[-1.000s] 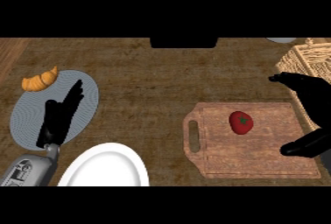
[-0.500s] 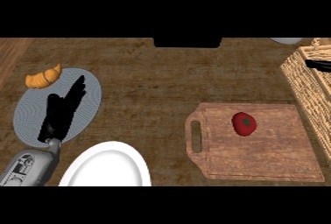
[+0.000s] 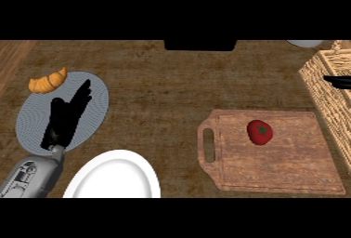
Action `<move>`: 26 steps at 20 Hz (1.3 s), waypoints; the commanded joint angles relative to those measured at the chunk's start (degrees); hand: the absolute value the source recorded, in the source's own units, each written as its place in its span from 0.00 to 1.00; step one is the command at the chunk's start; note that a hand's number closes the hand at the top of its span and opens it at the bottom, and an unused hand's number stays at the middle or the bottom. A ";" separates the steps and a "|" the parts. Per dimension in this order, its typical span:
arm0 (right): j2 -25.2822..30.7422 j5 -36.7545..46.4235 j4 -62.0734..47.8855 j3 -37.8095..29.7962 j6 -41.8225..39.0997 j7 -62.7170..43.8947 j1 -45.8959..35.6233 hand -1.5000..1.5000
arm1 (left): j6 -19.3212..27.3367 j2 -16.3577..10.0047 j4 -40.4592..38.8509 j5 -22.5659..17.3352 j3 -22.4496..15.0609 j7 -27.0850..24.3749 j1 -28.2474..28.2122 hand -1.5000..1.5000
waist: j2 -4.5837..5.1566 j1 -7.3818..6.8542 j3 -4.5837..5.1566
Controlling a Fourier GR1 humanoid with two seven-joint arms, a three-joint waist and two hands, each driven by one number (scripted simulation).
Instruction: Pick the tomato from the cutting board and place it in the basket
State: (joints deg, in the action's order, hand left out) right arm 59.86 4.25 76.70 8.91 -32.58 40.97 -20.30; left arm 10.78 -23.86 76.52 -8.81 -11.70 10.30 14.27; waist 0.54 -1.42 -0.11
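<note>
Tomato, red and round [image 3: 259, 131], lies on the brown wooden cutting board [image 3: 288, 172] at the lower right of the frame, not yet taken. The woven straw basket [image 3: 328, 95] stands just beside the board at the right edge, so the way is short. My right robot hand [image 3: 339, 82] shows there only as a black tip; I cannot tell if it is apart or together. My left robot hand [image 3: 67, 118] rests flat and apart over the grey round plate [image 3: 31, 121], out of the way.

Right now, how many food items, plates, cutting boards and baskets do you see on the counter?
food: 2, croissant and tomato
plates: 2, grey plate and white plate
cutting board: 1
basket: 1
total: 6
</note>
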 commanded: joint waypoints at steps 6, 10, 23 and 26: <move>-3.73 2.15 -10.14 4.56 -2.69 11.22 -4.48 0.00 | -0.17 0.16 4.17 1.05 0.19 2.99 -1.38 0.50 | -0.31 -0.16 0.04; -5.60 3.52 -16.85 5.58 -0.70 12.79 -7.82 0.00 | 0.60 1.18 4.12 2.47 0.07 2.95 -1.68 0.50 | -0.21 -0.46 0.02; -15.33 8.60 -21.35 12.86 4.65 11.57 -11.41 0.00 | -0.65 3.60 -1.74 4.09 2.44 1.37 0.73 0.50 | -0.34 0.81 0.09; -18.24 10.64 -24.25 13.19 7.91 13.40 -11.27 0.00 | -1.54 4.40 -1.82 4.17 3.06 -0.68 0.08 0.50 | -0.34 0.79 0.08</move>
State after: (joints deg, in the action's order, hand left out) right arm 44.70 13.35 55.75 21.91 -20.94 48.97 -30.11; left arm 9.41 -20.85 75.46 -5.14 -8.99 9.56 13.54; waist 0.23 -0.83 -0.03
